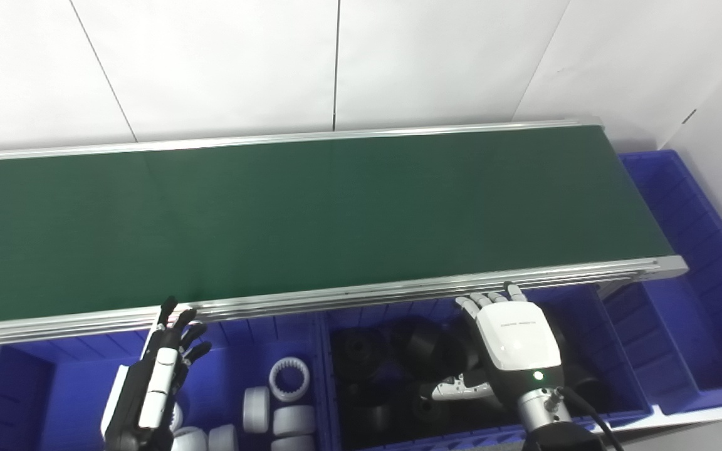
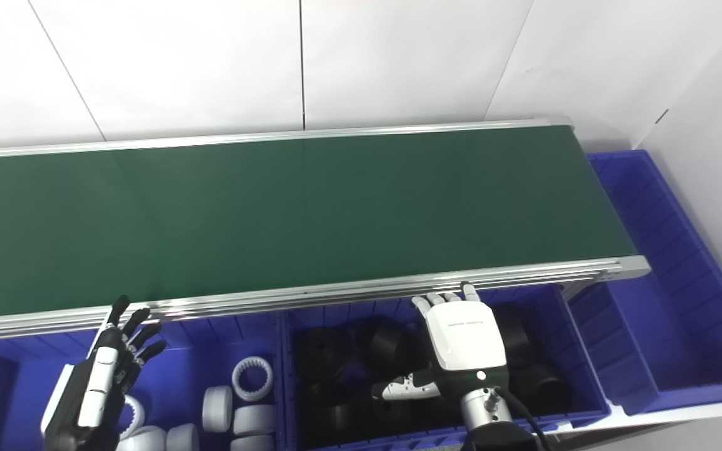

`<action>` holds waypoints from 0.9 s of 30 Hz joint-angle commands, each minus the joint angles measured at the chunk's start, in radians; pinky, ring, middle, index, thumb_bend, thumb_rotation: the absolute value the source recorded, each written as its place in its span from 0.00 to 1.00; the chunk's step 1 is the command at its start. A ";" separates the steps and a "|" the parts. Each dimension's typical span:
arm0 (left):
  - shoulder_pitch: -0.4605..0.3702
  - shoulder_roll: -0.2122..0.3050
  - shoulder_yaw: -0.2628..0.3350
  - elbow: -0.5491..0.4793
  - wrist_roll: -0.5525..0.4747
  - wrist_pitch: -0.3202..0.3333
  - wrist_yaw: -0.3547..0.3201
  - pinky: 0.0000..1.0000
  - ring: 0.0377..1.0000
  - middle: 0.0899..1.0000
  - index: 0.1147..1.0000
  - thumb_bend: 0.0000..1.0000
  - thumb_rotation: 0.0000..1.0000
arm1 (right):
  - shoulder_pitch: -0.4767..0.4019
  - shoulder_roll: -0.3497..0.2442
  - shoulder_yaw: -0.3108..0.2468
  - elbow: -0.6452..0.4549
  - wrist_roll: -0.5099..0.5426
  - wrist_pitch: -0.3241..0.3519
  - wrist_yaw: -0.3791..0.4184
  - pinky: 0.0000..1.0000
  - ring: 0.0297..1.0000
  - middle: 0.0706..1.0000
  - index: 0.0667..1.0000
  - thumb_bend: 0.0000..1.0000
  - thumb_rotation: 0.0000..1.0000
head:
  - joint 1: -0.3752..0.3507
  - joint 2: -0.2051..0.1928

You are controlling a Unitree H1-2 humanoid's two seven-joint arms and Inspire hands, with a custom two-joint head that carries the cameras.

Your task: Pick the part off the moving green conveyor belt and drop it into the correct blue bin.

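The green conveyor belt (image 1: pixel 311 213) runs across the view and carries no part that I can see. My left hand (image 1: pixel 157 373) is black, open and empty, and hovers over the blue bin of white parts (image 1: pixel 289 379). My right hand (image 1: pixel 514 341) is white, open and empty, and hovers over the blue bin of black parts (image 1: pixel 411 351), with its fingertips near the belt's front rail.
The belt's aluminium front rail (image 1: pixel 398 288) runs just beyond both hands. A long blue bin (image 1: pixel 699 263) stands at the belt's right end. White wall panels stand behind the belt.
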 commanded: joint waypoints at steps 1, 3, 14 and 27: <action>-0.001 0.003 -0.005 -0.030 0.016 -0.022 0.002 0.82 0.89 0.93 1.00 0.56 0.89 | 0.005 -0.011 0.006 -0.022 0.023 0.028 -0.036 0.92 0.82 0.82 0.80 1.00 0.78 | 0.021 -0.003; 0.003 0.001 -0.005 -0.028 0.022 -0.029 0.004 0.81 0.88 0.93 1.00 0.56 0.88 | 0.011 -0.021 0.010 -0.023 0.062 0.016 -0.067 0.88 0.80 0.81 0.79 1.00 0.77 | 0.049 -0.003; 0.038 -0.027 -0.044 -0.001 0.082 -0.147 0.018 0.82 0.89 0.93 1.00 0.50 0.86 | 0.110 0.115 0.073 -0.139 1.028 -0.045 -0.107 0.65 0.72 0.76 0.77 0.82 0.85 | 0.287 -0.011; 0.064 -0.086 -0.095 0.030 0.292 -0.398 0.141 0.92 0.96 0.98 0.99 0.58 0.84 | 0.085 0.240 -0.074 0.125 1.667 -0.127 -0.084 0.78 0.80 0.82 0.83 0.76 0.86 | 0.448 -0.007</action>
